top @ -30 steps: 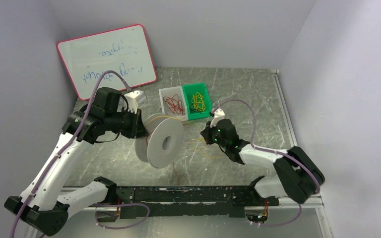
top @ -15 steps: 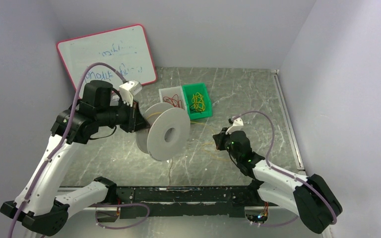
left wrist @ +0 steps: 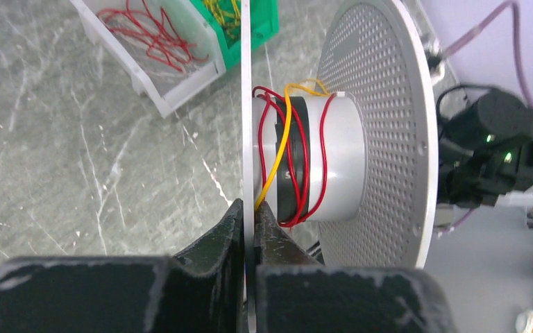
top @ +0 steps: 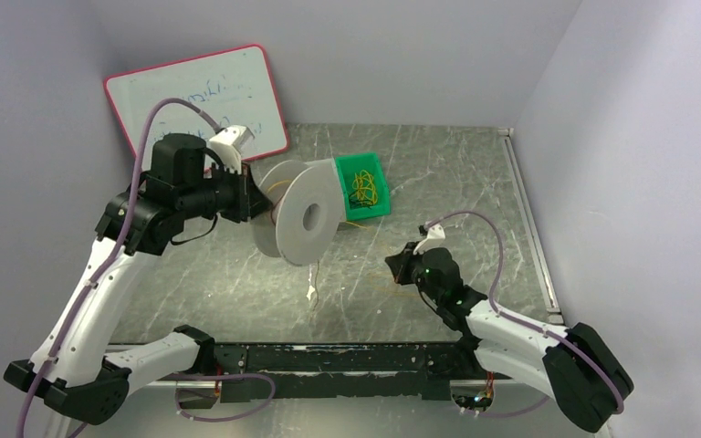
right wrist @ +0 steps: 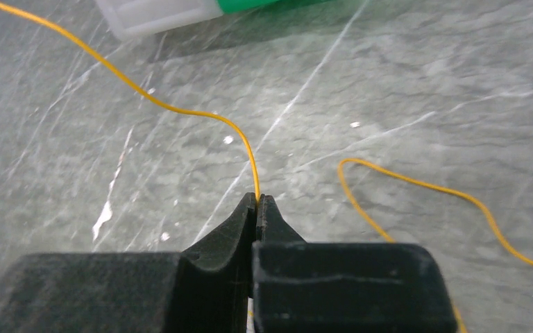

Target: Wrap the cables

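- At the lower centre of the right wrist view, my right gripper [right wrist: 258, 201] is pinched shut on a yellow cable [right wrist: 180, 111] that trails to the upper left.
- Low in the left wrist view, my left gripper [left wrist: 250, 208] clamps one flange of the white spool [left wrist: 382, 132].
- A few red and yellow turns [left wrist: 298, 173] sit on its hub, so I judge the task partly done.
- More cables [left wrist: 153, 35] wait in the white bin [left wrist: 180, 94] and the green bin [top: 371, 213].

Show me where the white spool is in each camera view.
Top external: spool left of centre, held by the left end effector.
Left wrist: spool fills the middle, thin flange clamped.
Right wrist: not in it; right end effector pinches yellow cable.
Shared landmark: green bin.
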